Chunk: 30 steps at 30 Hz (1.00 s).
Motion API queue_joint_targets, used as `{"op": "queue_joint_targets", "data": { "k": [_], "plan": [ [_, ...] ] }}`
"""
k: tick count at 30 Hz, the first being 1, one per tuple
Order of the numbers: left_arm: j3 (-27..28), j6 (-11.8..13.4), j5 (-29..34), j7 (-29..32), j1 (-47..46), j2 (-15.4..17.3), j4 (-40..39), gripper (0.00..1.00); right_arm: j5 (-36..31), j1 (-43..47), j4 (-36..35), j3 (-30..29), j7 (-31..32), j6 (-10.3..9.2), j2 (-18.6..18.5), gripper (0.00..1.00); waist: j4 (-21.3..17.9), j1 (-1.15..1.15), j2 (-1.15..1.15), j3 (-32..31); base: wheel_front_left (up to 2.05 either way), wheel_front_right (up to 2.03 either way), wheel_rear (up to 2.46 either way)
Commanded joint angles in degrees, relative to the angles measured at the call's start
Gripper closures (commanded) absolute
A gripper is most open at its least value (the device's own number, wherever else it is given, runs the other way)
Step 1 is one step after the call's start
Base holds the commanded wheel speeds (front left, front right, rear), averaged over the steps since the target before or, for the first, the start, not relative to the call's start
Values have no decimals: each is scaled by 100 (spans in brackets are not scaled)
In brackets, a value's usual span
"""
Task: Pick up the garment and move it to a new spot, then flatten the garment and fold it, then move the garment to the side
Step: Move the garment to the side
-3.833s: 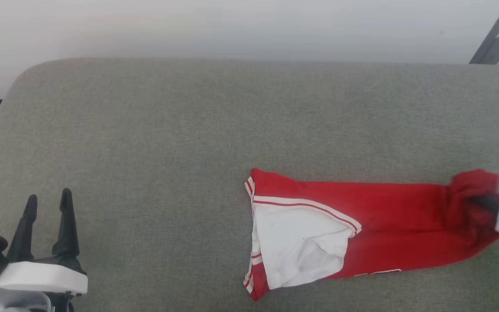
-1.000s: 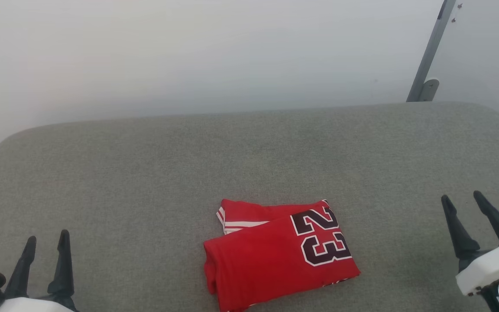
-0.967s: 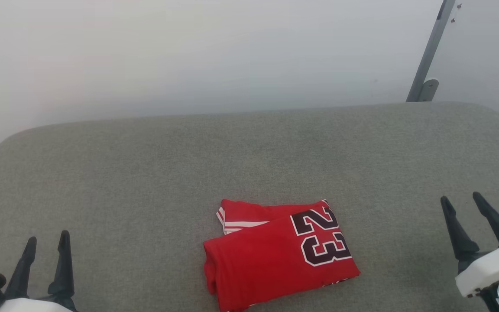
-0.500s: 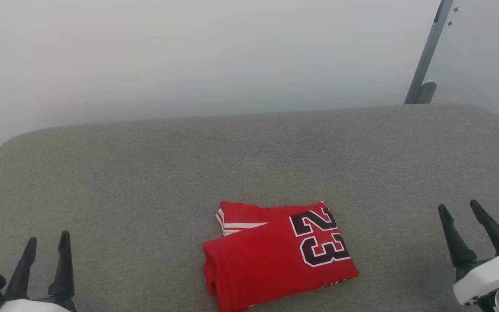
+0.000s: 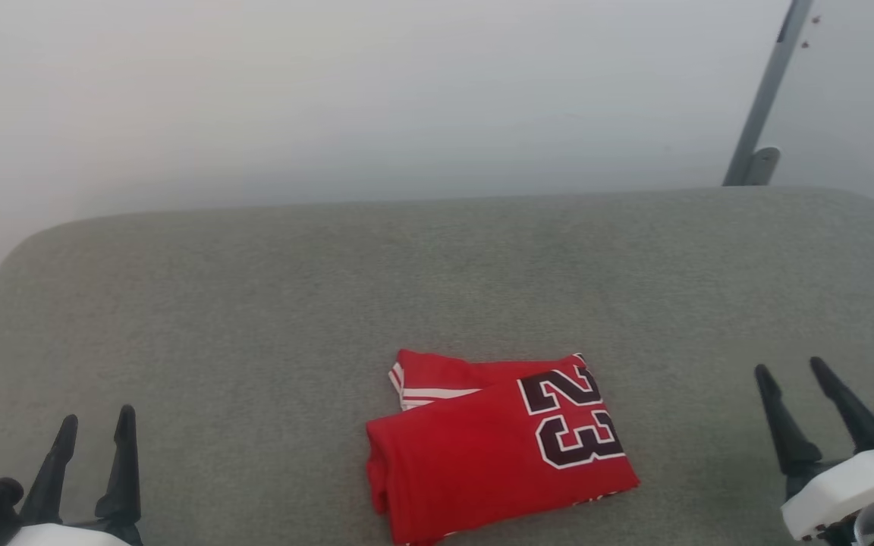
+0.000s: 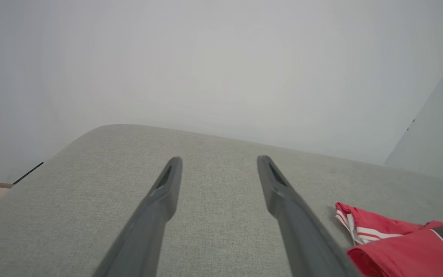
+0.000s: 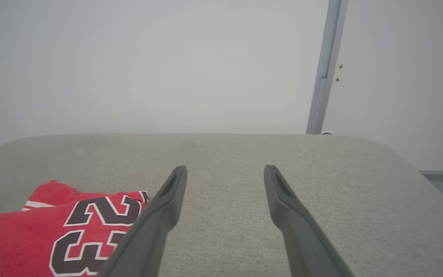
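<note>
Starting at the lower left of the head view: finding the left gripper (image 5: pixel 98 415) hanging over the grey fabric surface (image 5: pixel 255 303), fingers pointing up the picture, spread apart, pinching nothing. Checking the left wrist view: seeing the same gripper (image 6: pixel 219 159) with both dark fingers (image 6: pixel 160 200) standing wide over bare grey fabric, nothing lying between them, the garment (image 6: pixel 398 246) sitting at the lower right corner.

Moving to the middle: noting the garment (image 5: pixel 482 462) lying on the surface low in the head view, a little right of centre, folded into a compact, slightly tilted packet. Reading a black, white-outlined "23" turned sideways at the right end of the red top layer. Spotting a lower red layer with white stripes peeking out at the rear left edge. Touching neither gripper, well apart from both.

Moving to the lower right: finding the right gripper (image 5: pixel 790 367) leaning up and to the left, fingers parted, gripping nothing. Checking the right wrist view: seeing its gap (image 7: pixel 225 169) framing bare fabric, the garment (image 7: pixel 33 238) showing at lower left, partly hidden behind one finger.

Ending far right: noting a grey metal post (image 5: pixel 767 91) rising against the pale wall (image 5: pixel 331 98).
</note>
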Motion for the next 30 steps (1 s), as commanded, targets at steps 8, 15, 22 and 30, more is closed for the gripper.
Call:
{"op": "queue_joint_targets", "data": {
  "k": [8, 15, 22, 30],
  "plan": [
    [-162, -13, -57, -24, -48, 47, 6, 0, 326, -105, -76, 597, 558, 1, -18, 0, 467, 0, 0, 67, 0, 0, 0],
    [-316, -12, -92, -24, -95, 53, -9, 0, 745, -366, 17, 1252, 1697, 1, -157, 0, 854, 0, 0, 178, 0, 0, 0],
    [-490, -13, -93, -24, -232, 18, 27, 0, 814, -696, 343, 1476, 2825, 1, -313, 0, 1181, 0, 0, 397, 0, 0, 0],
    [-618, -13, -99, -24, -458, -84, 85, 0, 883, -1078, 730, 1496, 4082, 1, -206, 0, 1429, 0, 0, 702, 0, 0, 0]
  ]
}}
